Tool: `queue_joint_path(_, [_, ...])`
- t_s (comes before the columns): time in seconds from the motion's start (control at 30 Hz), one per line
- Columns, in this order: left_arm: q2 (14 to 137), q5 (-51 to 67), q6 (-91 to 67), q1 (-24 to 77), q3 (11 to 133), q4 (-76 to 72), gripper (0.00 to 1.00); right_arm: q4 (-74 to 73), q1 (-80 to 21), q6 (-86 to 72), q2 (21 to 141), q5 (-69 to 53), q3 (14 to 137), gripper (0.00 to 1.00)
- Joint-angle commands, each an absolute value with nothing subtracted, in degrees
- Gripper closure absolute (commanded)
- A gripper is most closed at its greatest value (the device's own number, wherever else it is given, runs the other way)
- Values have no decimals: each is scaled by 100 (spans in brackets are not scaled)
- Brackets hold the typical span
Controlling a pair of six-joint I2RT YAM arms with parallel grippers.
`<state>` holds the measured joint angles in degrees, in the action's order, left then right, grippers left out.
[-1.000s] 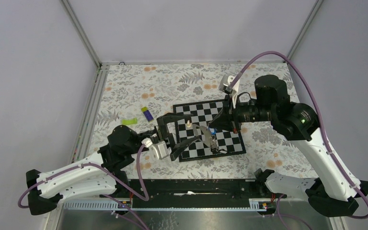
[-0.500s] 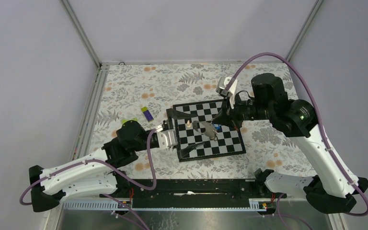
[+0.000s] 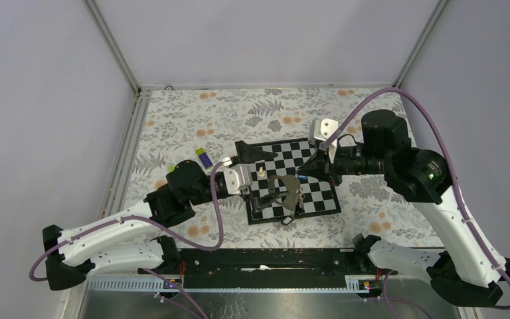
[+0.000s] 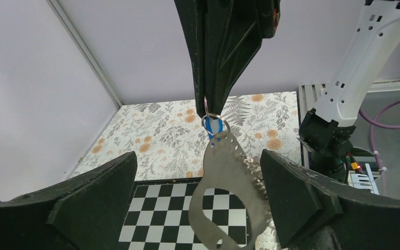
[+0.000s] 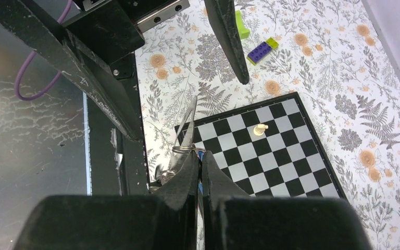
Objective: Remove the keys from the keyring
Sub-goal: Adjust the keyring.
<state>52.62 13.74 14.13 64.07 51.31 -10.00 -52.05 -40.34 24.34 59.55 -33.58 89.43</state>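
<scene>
**Keyring hung from right gripper, left gripper open around it**

The right gripper was clenched on the top of the keyring. It pinched at the small metal ring, with the blue clip just under it. The rest of the keyring dangled free above the chessboard, so its long axis ran roughly straight down from the right gripper.

The left gripper was released, jaws wide. In the left wrist view one finger stood on each side of the hanging strap, touching neither side. The strap sat closer to the right-hand finger, straight ahead of that gripper. The left arm was the nearer one to the free lower end, and the right arm held the upper end.

- Strap: a flat, floppy grey loop with a big opening in the middle and a row of small dots along the edge, probably limp and prone to swing.
- Metal ring: thin, shiny wire.
- Blue clip: small, hard and bright.
- Keys: not separable from the strap in any view. Some jagged grey bits along the strap's right edge might have been them, but I could not tell.

A pale pawn stood upright on the chessboard, apart from the keyring. The chessboard lay flat on the floral counter.

Judgement: closing the left gripper would catch whatever hung between its fingers, so the height along the keyring decided what got pulled.
</scene>
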Motion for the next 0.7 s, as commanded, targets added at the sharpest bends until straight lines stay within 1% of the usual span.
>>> queue_joint_path(0.0, [5263, 1626, 1148, 6416, 5341, -1474, 1, -4981, -4031, 2736, 5968, -3617, 9033, 100])
queue_joint_path(0.27, [5537, 1973, 1189, 6416, 5353, -1790, 1, -4773, -4028, 2753, 5877, -3852, 8906, 100])
queue_joint_path(0.43, [5756, 2221, 1288, 6416, 5455, -1742, 7, -4737, -4029, 2724, 5851, -4046, 8868, 100])
queue_joint_path(0.67, [5840, 2253, 1318, 6416, 5478, -1859, 13, -4781, -4028, 2738, 5823, -4181, 8841, 100])
